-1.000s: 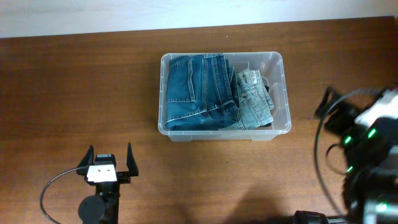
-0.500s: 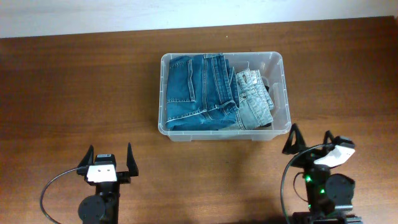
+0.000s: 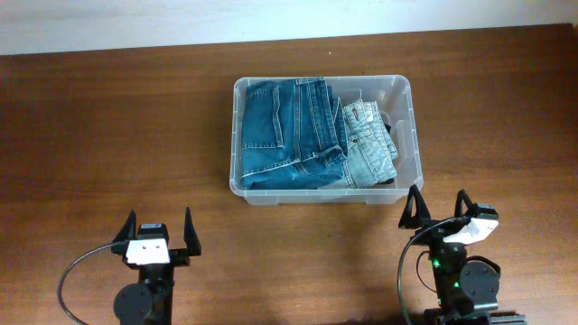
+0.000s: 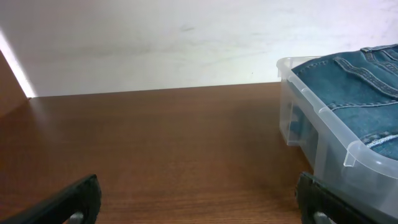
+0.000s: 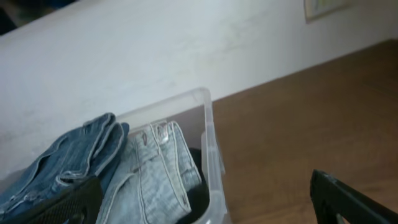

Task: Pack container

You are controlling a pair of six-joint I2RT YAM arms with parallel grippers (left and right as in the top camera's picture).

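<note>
The clear plastic container [image 3: 405, 90] stands at the table's middle, holding folded dark blue jeans [image 3: 287, 134] on its left and folded light blue jeans [image 3: 368, 144] on its right. My left gripper [image 3: 161, 222] rests open near the front left, far from the container, nothing between its fingers. My right gripper [image 3: 438, 205] stands open just in front of the container's right front corner, empty. In the left wrist view the container [image 4: 323, 146] and dark jeans [image 4: 357, 84] sit at the right. The right wrist view looks over the container's rim [image 5: 208, 146] at the light jeans [image 5: 158, 171].
Brown wooden table [image 3: 108, 117] all around; a white wall [image 4: 155, 43] runs along the far edge. A black cable [image 3: 72, 271] loops beside the left arm's base. A dark item [image 5: 200, 193] lies under the light jeans at the container's right end.
The right arm has swung in from the right edge to its base in front of the container, settling a little leftward. The left arm and the jeans have not moved.
</note>
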